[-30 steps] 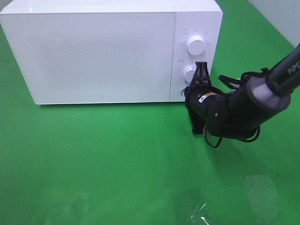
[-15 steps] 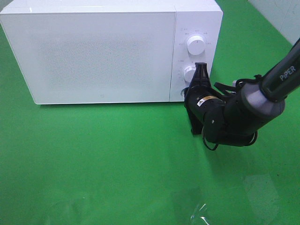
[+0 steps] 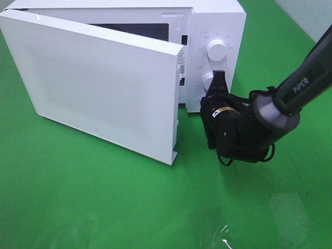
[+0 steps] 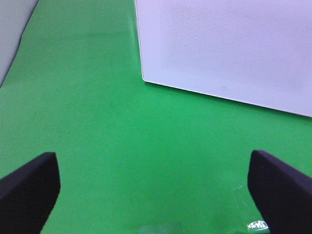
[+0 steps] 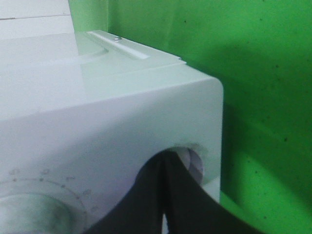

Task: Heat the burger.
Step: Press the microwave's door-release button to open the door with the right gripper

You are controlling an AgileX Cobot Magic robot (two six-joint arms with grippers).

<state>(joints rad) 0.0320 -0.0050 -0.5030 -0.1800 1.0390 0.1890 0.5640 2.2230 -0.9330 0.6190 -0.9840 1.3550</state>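
The burger is out of view in every frame. The white microwave [image 3: 220,21] stands at the back, its door [image 3: 98,88] swung partly open on its left hinge, and a dark strip of the cavity [image 3: 135,29] shows behind it. My right gripper [image 3: 206,102] is shut, with nothing held. Its tips [image 5: 165,158] press against the round button [image 5: 194,163] at the lower corner of the control panel. My left gripper [image 4: 156,195] is open over bare green cloth, short of the door [image 4: 229,44].
Two white knobs [image 3: 216,49] [image 3: 209,81] sit on the panel above the right gripper. The open door's free edge [image 3: 175,129] juts out over the green table [image 3: 104,197] close to the right arm. A scrap of clear film [image 3: 220,233] lies near the front.
The microwave door was shut in both earlier frames and has now sprung open toward the front. The right gripper edged slightly closer to the panel's lower corner.
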